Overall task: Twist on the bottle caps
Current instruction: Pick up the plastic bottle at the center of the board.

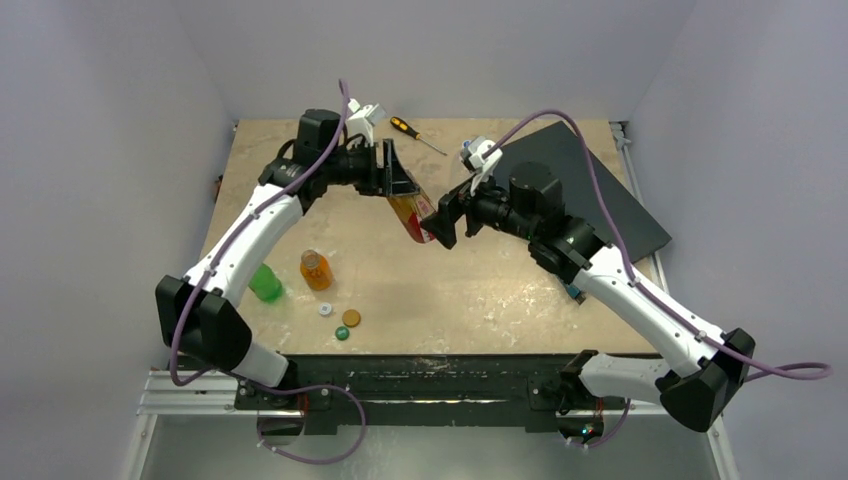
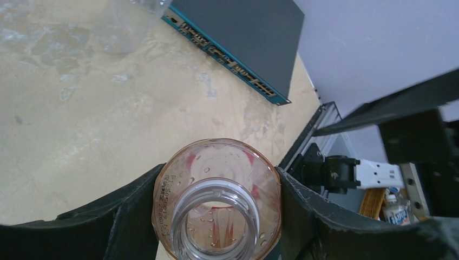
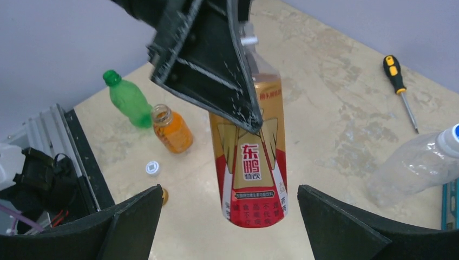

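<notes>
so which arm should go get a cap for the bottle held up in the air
Right, probably. The right gripper is open and empty, while the left gripper is shut on the uncapped gold-label bottle. The white cap lies over to the left, though.

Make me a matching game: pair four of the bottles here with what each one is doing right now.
Things:
1. gold-and-red labelled plastic bottle
2. small green plastic bottle
3. small amber-orange plastic bottle
4. clear crumpled plastic bottle

States:
A. standing, blue-and-white cap on
B. standing, cap on
C. gripped in the air, no cap
D. standing, mouth open

Pairs: 1-C, 2-B, 3-D, 4-A.
</notes>
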Available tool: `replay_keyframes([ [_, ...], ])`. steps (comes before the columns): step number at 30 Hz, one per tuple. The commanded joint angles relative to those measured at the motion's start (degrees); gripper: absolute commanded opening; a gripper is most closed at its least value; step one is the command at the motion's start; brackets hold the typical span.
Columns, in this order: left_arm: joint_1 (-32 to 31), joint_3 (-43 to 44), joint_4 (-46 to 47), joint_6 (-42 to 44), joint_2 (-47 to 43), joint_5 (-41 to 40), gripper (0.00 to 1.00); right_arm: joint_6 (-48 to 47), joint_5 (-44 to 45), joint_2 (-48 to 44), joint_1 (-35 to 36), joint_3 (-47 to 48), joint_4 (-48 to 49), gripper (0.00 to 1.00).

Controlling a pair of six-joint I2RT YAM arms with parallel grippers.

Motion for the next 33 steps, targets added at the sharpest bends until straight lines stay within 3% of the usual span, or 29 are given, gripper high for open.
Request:
replay_keyframes([
  [1,0.43,-1.29,2.83,-0.89,-5.25,10.22,0.16,-2.39,-1.44,-0.73,1.47,-2.23,0.53,0.99],
  [14,0.34,-3.3,7.52,-5.09,-8.71,14.96,0.18,-1.85,6.86,0.99,6.48,-6.2,3.05,0.97],
  [18,0.34,-3.86,8.86,-6.28,-8.95,15.71,0.19,-0.75,7.39,0.9,6.53,-6.7,4.36,0.82],
  [21,0.34,-4.71,10.86,-7.8,-9.68,15.08,0.21,0.46,7.46,1.3,6.53,-6.72,4.93,0.58],
  [22,0.34,-4.93,11.75,-8.62,-9.92,14.91,0.25,0.95,7.26,1.44,6.53,-6.91,5.74,0.5],
  [24,0.34,-5.99,13.3,-9.64,-10.77,12.99,0.46,4.86,6.5,1.89,6.38,-6.89,6.78,0.4],
  [27,0.17,-10.55,20.14,-11.42,-14.41,9.52,0.77,9.52,5.04,2.89,6.0,-5.69,8.29,0.36],
  [33,-0.01,-19.64,33.51,-14.44,-20.89,3.71,0.82,22.63,0.24,5.06,3.91,-3.08,13.44,0.35],
])
